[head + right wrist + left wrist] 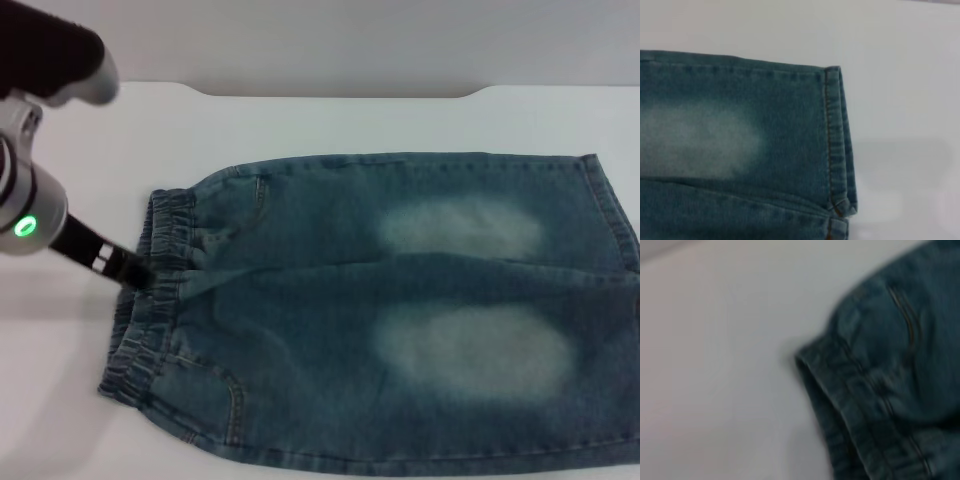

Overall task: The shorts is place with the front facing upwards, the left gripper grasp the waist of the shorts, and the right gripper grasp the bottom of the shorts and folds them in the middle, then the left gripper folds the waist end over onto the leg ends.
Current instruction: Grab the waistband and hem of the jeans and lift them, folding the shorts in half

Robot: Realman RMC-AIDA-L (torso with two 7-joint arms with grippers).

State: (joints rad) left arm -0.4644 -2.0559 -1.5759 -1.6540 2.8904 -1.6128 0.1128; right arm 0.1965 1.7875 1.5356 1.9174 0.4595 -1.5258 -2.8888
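Above the waist of the shorts (pixel 150 290) near the table's (pixel 350 120) left edge, the left tool (pixel 135 272) may or may not be pinching the soft, floppy denim; its opening I cannot tell.

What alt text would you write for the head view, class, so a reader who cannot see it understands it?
Blue denim shorts lie flat on a white table, waistband toward the robot's left. The left gripper is above the waistband's middle; two pale patches mark the legs.

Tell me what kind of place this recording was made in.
Probably a lab or test bench for cloth folding, though little shows. The shorts lie flat, alone on a plain white table, and the left gripper is above the waist of the shorts. No household clutter is visible.
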